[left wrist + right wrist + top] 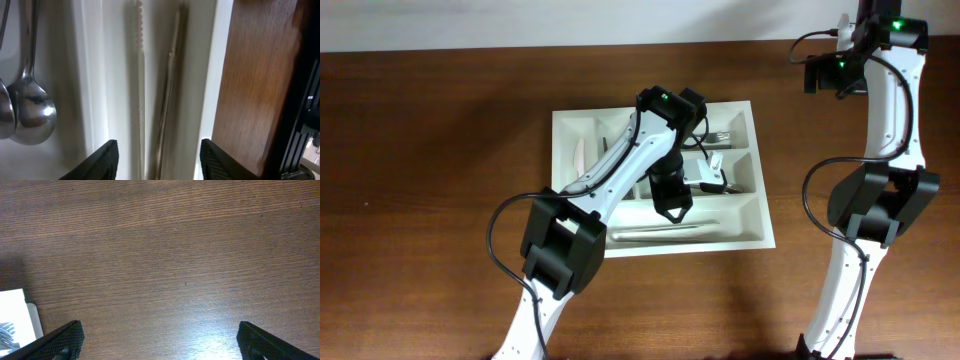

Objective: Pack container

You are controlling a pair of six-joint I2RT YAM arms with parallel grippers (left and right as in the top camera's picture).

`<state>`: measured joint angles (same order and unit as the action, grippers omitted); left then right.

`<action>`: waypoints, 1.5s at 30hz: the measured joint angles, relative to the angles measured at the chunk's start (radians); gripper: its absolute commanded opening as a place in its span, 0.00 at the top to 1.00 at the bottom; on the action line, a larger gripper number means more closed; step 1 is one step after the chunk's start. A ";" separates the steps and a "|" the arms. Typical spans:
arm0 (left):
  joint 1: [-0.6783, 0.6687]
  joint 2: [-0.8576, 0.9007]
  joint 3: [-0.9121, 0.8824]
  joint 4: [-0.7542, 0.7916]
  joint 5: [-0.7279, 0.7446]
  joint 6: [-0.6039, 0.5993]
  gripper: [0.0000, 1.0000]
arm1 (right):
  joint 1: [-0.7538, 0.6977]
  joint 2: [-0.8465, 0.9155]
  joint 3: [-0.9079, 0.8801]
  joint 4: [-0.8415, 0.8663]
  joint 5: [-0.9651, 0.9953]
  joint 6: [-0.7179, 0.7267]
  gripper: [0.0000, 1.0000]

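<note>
Two spoons [31, 107] lie inside the white container [565, 130].

Even room light from above; the left wrist view is dim and soft

In the overhead view the white container [563, 130] reads bright and clear against the dark table [420, 150], with a pale, washed-out strip along the top edge of the frame. The left wrist view is dim and blurred by closeness, with small glare spots on the spoons [32, 112] at left. The right wrist view shows crisp wood grain, a faint sheen at lower centre and a dark shadow at middle left.
</note>
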<state>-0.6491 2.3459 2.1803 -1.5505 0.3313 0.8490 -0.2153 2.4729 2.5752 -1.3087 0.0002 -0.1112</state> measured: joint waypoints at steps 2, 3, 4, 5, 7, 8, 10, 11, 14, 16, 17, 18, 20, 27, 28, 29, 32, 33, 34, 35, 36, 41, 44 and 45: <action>0.000 0.000 0.006 0.000 0.000 -0.004 0.44 | 0.000 0.000 0.000 0.000 0.000 0.000 0.01; 0.000 0.001 0.016 -0.003 0.000 -0.009 0.44 | 0.000 0.000 0.000 0.000 0.000 0.000 0.01; 0.002 0.002 0.044 -0.007 0.000 -0.023 0.44 | 0.000 0.000 0.000 0.000 0.000 -0.001 0.01; 0.003 0.003 0.082 -0.008 -0.003 -0.040 0.44 | 0.000 0.000 0.000 0.000 0.000 0.000 0.01; 0.018 0.003 0.190 -0.006 -0.011 -0.101 0.44 | 0.000 0.000 0.000 0.000 0.000 0.000 0.01; 0.032 0.003 0.253 -0.009 -0.024 -0.145 0.45 | 0.000 0.000 0.000 0.000 0.000 0.000 0.01; 0.084 0.003 0.379 -0.008 -0.067 -0.260 0.45 | 0.000 0.000 0.000 0.000 0.000 0.000 0.01; 0.119 0.003 0.437 -0.003 -0.098 -0.321 0.45 | 0.000 0.000 0.000 0.000 0.000 0.000 0.01; 0.263 0.001 0.584 -0.018 -0.204 -0.517 0.43 | 0.000 0.000 0.000 0.000 0.000 0.000 0.01; 0.386 0.001 0.649 -0.027 -0.272 -0.634 0.41 | 0.000 0.000 0.000 0.000 0.000 0.000 0.01; 0.438 0.001 0.668 -0.033 -0.290 -0.675 0.41 | 0.000 0.000 0.000 0.000 0.000 0.000 0.01; 0.502 0.001 0.684 -0.035 -0.309 -0.717 0.41 | 0.000 0.000 0.000 0.000 0.000 0.000 0.01; 0.580 0.001 0.692 -0.038 -0.328 -0.753 0.41 | 0.000 0.000 0.000 0.000 0.000 0.000 0.01; 0.681 0.001 0.692 -0.045 -0.351 -0.809 0.01 | 0.000 0.000 0.000 0.000 0.000 0.000 0.01; 0.679 0.001 0.692 -0.050 -0.351 -0.812 0.01 | 0.000 0.000 0.000 0.000 0.000 -0.001 0.01; 0.676 0.001 0.692 -0.056 -0.351 -0.813 0.01 | 0.000 0.000 0.000 0.000 0.000 0.000 0.01; 0.670 0.001 0.692 -0.058 -0.351 -0.813 0.01 | 0.000 0.000 0.000 0.000 0.000 -0.001 0.01; 0.670 0.001 0.692 -0.058 -0.351 -0.813 0.01 | 0.000 0.000 0.000 0.000 0.000 0.000 0.01; 0.670 0.001 0.692 -0.058 -0.351 -0.813 0.01 | 0.000 0.000 0.000 0.000 0.000 0.000 0.01; 0.670 0.001 0.692 -0.058 -0.351 -0.813 0.01 | 0.000 0.000 0.000 0.000 0.000 -0.001 0.01; 0.670 0.001 0.692 -0.058 -0.351 -0.813 0.01 | 0.000 0.000 0.000 0.000 0.000 -0.001 0.01; 0.670 0.001 0.692 -0.058 -0.351 -0.813 0.01 | 0.000 0.000 0.000 0.000 0.000 0.000 0.01; 0.670 0.001 0.692 -0.058 -0.351 -0.813 0.01 | 0.000 0.000 0.000 0.000 0.000 0.000 0.01; 0.670 0.001 0.692 -0.058 -0.351 -0.813 0.01 | 0.000 0.000 0.000 0.000 0.000 0.000 0.01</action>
<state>0.0208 2.3470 2.8727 -1.6085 -0.0193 0.0364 -0.2153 2.4729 2.5752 -1.3087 0.0002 -0.1112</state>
